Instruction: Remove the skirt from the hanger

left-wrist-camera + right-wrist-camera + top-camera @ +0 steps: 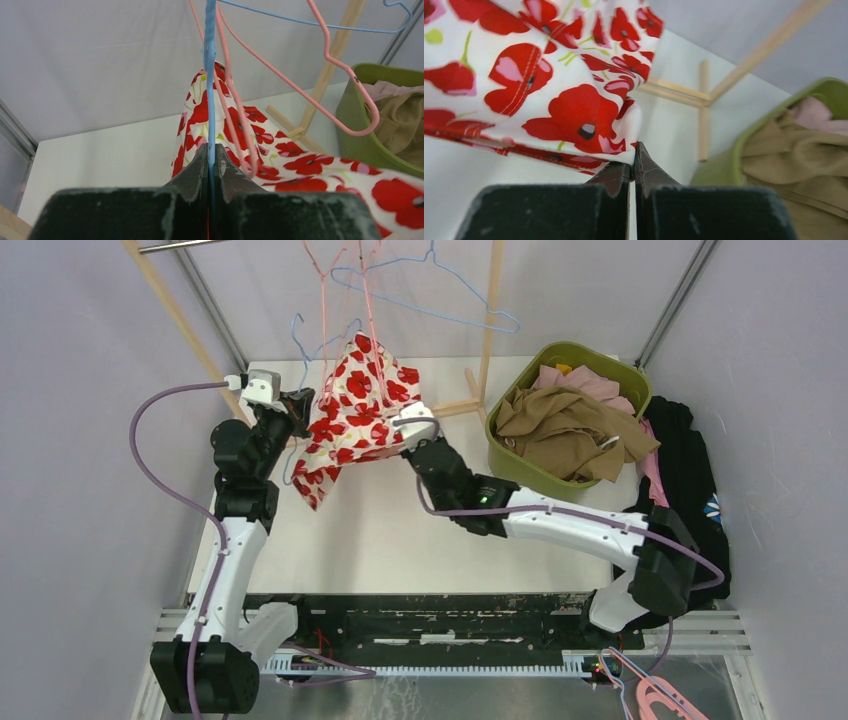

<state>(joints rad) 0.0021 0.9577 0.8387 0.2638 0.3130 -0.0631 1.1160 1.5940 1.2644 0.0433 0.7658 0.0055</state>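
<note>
Two arms [232, 540] [570, 520] high beside the skirt [352, 405]

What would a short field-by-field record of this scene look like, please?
left gripper: shut on the wire of the blue hanger
right gripper: shut on an edge of the skirt
skirt pattern: white with red poppies
skirt position: hanging among the wire hangers, above the table
pink hanger: beside the blue one, its wire running against the skirt
green basket: right of the skirt, holding a tan garment
task status: skirt not yet off the hanger
</note>
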